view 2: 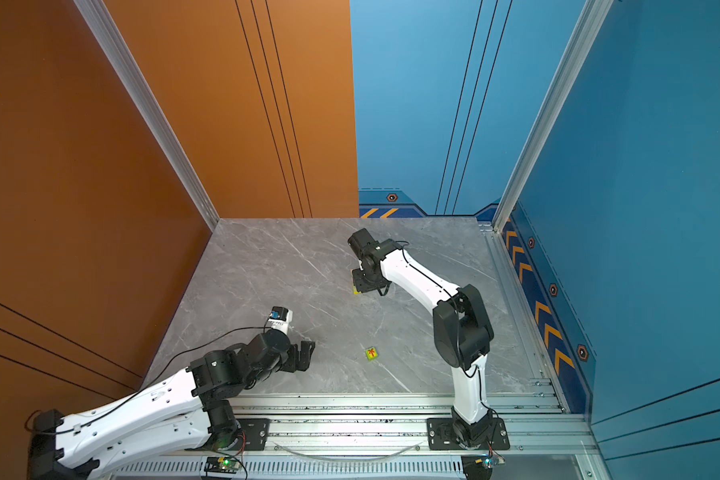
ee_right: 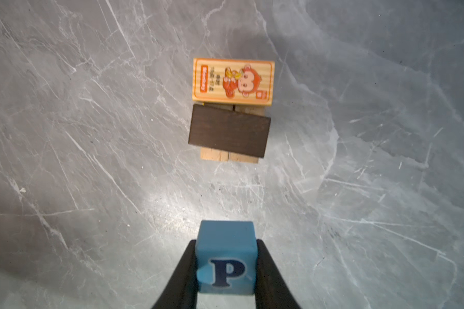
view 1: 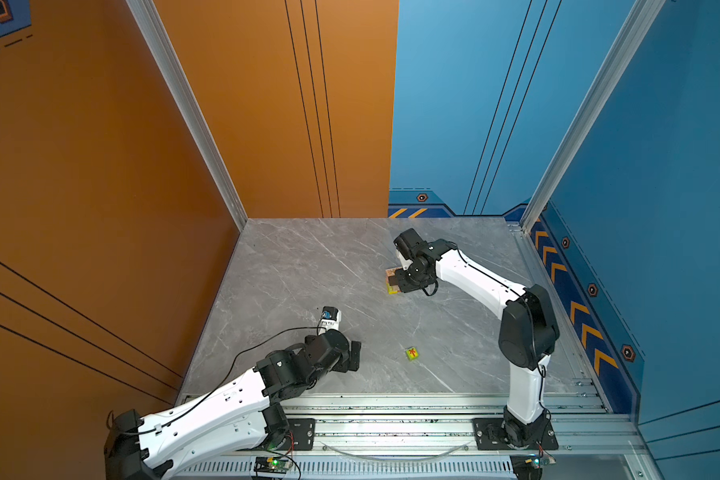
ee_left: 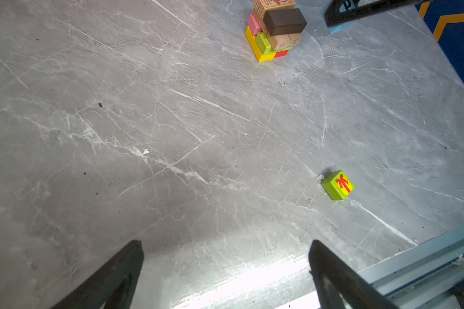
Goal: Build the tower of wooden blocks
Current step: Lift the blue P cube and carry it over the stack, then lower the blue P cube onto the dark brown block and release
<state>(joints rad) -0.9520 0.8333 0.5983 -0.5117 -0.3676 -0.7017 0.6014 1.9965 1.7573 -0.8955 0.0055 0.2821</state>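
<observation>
The wood block tower (ee_left: 273, 32) stands mid-table, also in both top views (view 1: 391, 286) (view 2: 356, 289). Yellow and red blocks lie at its base, with lime, pink and tan ones above. On top are a dark brown block (ee_right: 228, 133) and a monkey-printed tan block (ee_right: 233, 80). My right gripper (ee_right: 226, 243) is shut on the blue "P" cube (ee_right: 225, 256), held in the air just beside the tower. The green cube (view 1: 411, 353) (view 2: 371, 353) (ee_left: 338, 185) lies alone nearer the front. My left gripper (ee_left: 225, 243) (view 1: 352, 355) hangs open and empty, left of that cube.
An aluminium rail (view 1: 391, 405) runs along the table's front edge, carrying both arm bases. An orange wall (view 1: 100, 208) closes the left side. A blue wall (view 1: 661, 208) with chevron stripes closes the right. The right arm's wrist (view 1: 416, 266) hides most of the tower from above.
</observation>
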